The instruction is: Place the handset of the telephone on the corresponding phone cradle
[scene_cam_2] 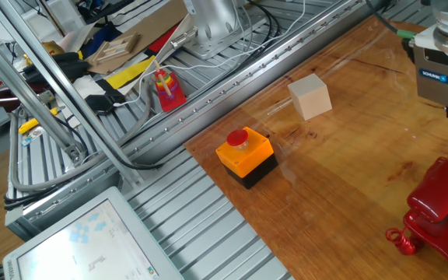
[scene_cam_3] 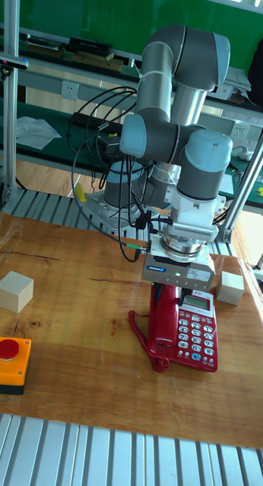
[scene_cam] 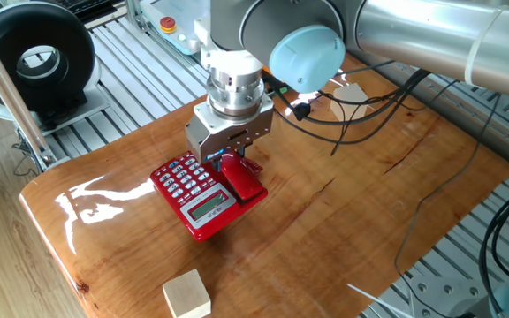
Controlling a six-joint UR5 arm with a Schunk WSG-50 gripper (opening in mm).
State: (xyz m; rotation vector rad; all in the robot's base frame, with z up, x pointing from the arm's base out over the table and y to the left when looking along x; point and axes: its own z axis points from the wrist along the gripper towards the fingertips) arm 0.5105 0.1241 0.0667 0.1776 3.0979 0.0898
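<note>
The red telephone (scene_cam: 194,196) lies on the wooden table, its white and blue keypad (scene_cam_3: 195,330) facing up. Its glossy red handset (scene_cam: 242,180) lies along the keyless side of the base, over the phone cradle, which it mostly hides. In the other fixed view the handset (scene_cam_2: 440,194) slopes up toward the gripper. My gripper (scene_cam: 226,160) points straight down with its fingers closed on the far end of the handset (scene_cam_3: 163,323). The red coiled cord (scene_cam_3: 139,328) curls beside the base.
A pale wooden cube (scene_cam: 186,294) sits near the front edge, and another (scene_cam_3: 229,288) far back to the right of the phone. An orange box with a red button (scene_cam_2: 245,155) stands near the table's edge. Black cables (scene_cam: 369,106) trail from the arm over the table.
</note>
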